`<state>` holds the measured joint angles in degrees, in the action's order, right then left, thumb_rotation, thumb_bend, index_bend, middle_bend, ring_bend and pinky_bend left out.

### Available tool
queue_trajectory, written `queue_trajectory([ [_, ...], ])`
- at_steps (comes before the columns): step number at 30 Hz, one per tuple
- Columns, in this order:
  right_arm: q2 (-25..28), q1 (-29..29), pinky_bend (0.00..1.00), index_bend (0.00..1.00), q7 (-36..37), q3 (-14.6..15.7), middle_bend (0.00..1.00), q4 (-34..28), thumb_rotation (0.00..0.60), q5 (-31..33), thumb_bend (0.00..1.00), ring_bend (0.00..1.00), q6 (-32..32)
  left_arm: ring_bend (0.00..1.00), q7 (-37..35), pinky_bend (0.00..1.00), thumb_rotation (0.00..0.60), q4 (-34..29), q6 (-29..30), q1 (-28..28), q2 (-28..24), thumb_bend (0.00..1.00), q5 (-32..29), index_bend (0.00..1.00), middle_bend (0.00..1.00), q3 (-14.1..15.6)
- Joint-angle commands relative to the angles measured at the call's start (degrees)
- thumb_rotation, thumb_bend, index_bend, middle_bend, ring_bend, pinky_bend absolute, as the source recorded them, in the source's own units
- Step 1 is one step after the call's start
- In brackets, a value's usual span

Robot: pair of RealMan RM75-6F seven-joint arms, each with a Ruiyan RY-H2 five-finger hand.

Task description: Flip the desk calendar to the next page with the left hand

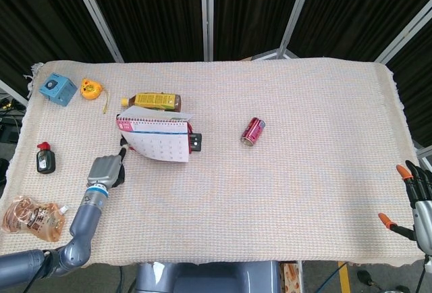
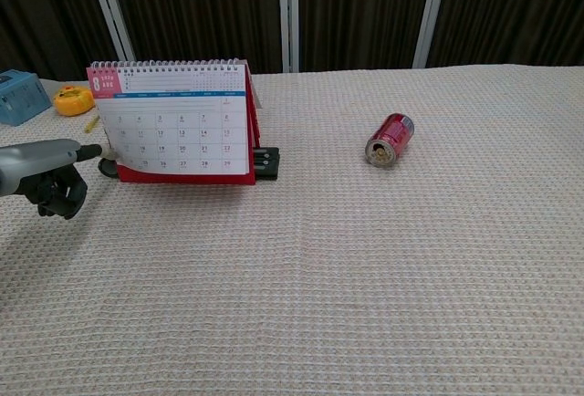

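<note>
While the desk calendar point(image 1: 155, 139) stands upright on the table point(image 1: 304, 171) in the upper left part of the head view, the left hand point(image 1: 106, 171) sits just below and to the left of its lower left corner. In the chest view the left hand point(image 2: 50, 177) has one finger stretched toward the left edge of the desk calendar point(image 2: 172, 120), the tip very near it; the other fingers are curled under, holding nothing. Whether the tip touches the page, I cannot tell. The right hand point(image 1: 417, 202) is at the lower right frame edge, fingers spread, well apart from the calendar.
</note>
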<state>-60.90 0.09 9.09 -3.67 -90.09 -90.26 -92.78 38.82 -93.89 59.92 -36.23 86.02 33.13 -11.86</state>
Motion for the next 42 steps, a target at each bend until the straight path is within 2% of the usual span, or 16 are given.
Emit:
queue_trajectory([
  [1,0.01,0.01,0.00,0.00,0.02,0.00,0.00,0.00,0.600,-0.06,0.07,0.00,-0.02,0.63,-0.27,0.52,0.600,-0.10,0.44,-0.39,0.35,0.86,0.41,0.00,0.66,0.15],
  [10,-0.03,0.01,0.00,0.00,-0.20,0.05,0.00,0.00,0.600,-0.21,0.07,0.00,-0.02,0.63,-0.57,0.52,0.600,-1.90,1.82,-1.34,0.89,0.86,2.39,0.00,0.66,0.93],
  [18,-0.09,-0.05,0.00,0.00,-0.59,0.22,0.00,-0.18,0.600,-0.61,0.07,0.00,-0.19,0.63,-2.10,0.52,0.600,-6.49,5.36,-0.88,-0.40,0.86,7.31,0.01,0.66,1.24],
  [20,-0.09,-0.07,0.00,0.00,-0.69,0.26,0.00,-0.26,0.600,-0.72,0.07,0.00,-0.26,0.63,-2.62,0.52,0.600,-8.11,6.42,-0.65,-1.08,0.87,9.21,0.06,0.66,1.27],
  [24,-0.03,-0.13,0.00,0.00,-0.72,0.27,0.00,-0.42,0.600,-0.77,0.07,0.00,-0.38,0.63,-3.89,0.52,0.600,-10.69,8.50,0.03,-2.18,0.88,12.89,0.28,0.66,1.36],
  [26,0.03,-0.18,0.00,0.00,-0.71,0.28,0.00,-0.47,0.600,-0.81,0.07,0.00,-0.46,0.63,-4.79,0.52,0.600,-11.99,9.65,0.55,-2.82,0.89,15.16,0.36,0.66,1.54],
  [28,0.06,-0.20,0.00,0.00,-0.70,0.28,0.00,-0.54,0.600,-0.89,0.07,0.00,-0.54,0.63,-5.68,0.52,0.600,-12.97,10.60,0.98,-3.34,0.90,17.23,0.39,0.66,1.64],
  [35,0.16,-0.27,0.00,0.00,-0.73,0.27,0.00,-0.78,0.600,-1.07,0.07,0.00,-0.82,0.63,-9.04,0.51,0.600,-14.34,13.35,1.92,-3.83,0.90,24.19,0.39,0.65,1.40],
  [39,0.17,-0.31,0.00,0.00,-0.64,0.21,0.00,-0.76,0.600,-0.94,0.07,0.00,-0.84,0.55,-10.29,0.46,0.600,-13.05,14.60,1.69,-3.13,0.88,27.41,0.30,0.55,0.51],
  [42,0.21,-0.29,0.00,0.00,-0.50,0.17,0.00,-0.74,0.600,-0.83,0.07,0.00,-0.78,0.42,-9.62,0.42,0.600,-12.14,15.29,1.28,-2.96,0.86,29.04,0.24,0.42,0.13],
])
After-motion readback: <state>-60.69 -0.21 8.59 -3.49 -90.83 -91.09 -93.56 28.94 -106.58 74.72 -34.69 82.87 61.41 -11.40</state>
